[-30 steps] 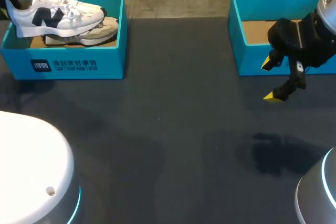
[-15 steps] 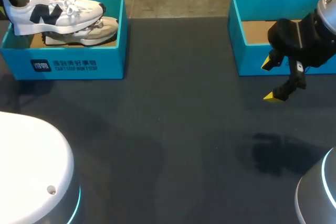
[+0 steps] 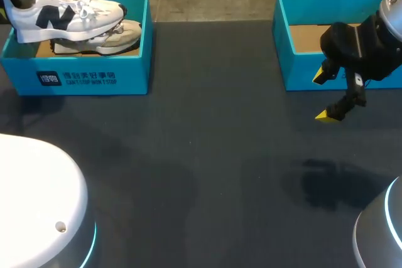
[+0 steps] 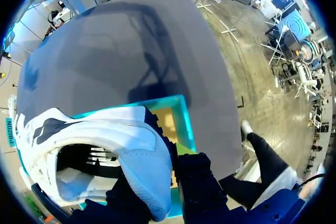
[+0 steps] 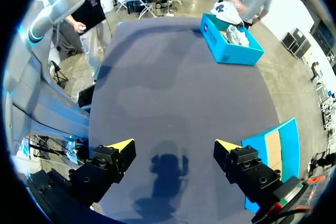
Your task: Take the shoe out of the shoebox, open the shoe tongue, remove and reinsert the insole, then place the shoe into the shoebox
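Worktop [image 3: 207, 155] first: a dark, matte surface that takes up nearly all of the head view, with two turquoise boxes standing at its far edge, well apart.

The left shoebox [image 3: 81, 76] sits at the far left corner and has dark print on its front wall. The right shoebox [image 3: 298, 70] sits at the far right corner, and a bare brown cardboard floor shows inside it.

A white shoe [image 3: 66, 17] with a dark side mark and white laces is raised above the left shoebox. It lies roughly level, with its toe pointing toward the middle of the worktop and its heel over the box's outer end. Beneath it a second shoe [image 3: 119, 37], pale cream, lies inside the same box with its toe near the inner wall.

The left hand [image 4: 163, 184] is clamped on the raised shoe at the heel. In the left wrist view, a dark finger presses on each side of the heel collar, and the shoe's opening faces the camera.

The right hand [image 3: 323, 95] hangs above the worktop just in front of the right shoebox. Its yellow-tipped fingers are spread wide apart with nothing between them, and its shadow falls on the surface below.
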You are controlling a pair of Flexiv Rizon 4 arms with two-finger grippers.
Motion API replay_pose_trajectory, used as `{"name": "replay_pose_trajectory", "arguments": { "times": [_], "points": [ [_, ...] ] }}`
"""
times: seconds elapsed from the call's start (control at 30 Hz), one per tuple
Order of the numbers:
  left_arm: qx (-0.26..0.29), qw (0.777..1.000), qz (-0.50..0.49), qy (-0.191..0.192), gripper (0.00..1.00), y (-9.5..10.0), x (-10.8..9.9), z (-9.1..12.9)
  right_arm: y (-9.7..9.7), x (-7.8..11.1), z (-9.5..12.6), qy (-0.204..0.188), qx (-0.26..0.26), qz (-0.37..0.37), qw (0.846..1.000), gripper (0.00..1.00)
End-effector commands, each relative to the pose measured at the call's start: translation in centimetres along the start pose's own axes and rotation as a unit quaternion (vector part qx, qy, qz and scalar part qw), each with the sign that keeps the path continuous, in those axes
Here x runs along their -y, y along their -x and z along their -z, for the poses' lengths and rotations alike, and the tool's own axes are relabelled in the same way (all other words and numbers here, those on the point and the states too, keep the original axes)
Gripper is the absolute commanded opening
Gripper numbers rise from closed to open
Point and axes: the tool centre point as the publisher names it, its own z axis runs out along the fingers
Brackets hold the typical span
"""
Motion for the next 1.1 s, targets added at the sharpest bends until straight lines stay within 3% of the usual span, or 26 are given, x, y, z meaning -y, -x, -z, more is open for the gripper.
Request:
{"name": "replay_pose_trajectory", "arguments": {
  "times": [0.03, 0.43, 0.73, 1.1],
  "points": [
    [-0.011, 1.000, -0.002, 0.010, 0.00, 1.1, 1.9, 0.3, 0.3, -0.2, -0.2, -0.002, -0.003, 0.000, 1.000, 1.00],
    [-0.013, 0.999, 0.028, 0.008, 0.00, 4.4, 7.1, 0.6, 0.3, -0.2, -0.2, -0.002, -0.003, 0.000, 1.000, 1.00],
    [-0.022, 0.999, 0.035, 0.026, 0.00, 9.2, 11.0, 1.1, 0.3, -0.2, -0.2, -0.002, -0.003, 0.000, 1.000, 1.00],
    [-0.034, 0.998, 0.049, 0.034, 0.00, 15.5, 14.3, 1.4, 0.3, -0.2, -0.2, -0.002, -0.003, 0.000, 1.000, 1.00]
  ]
}}
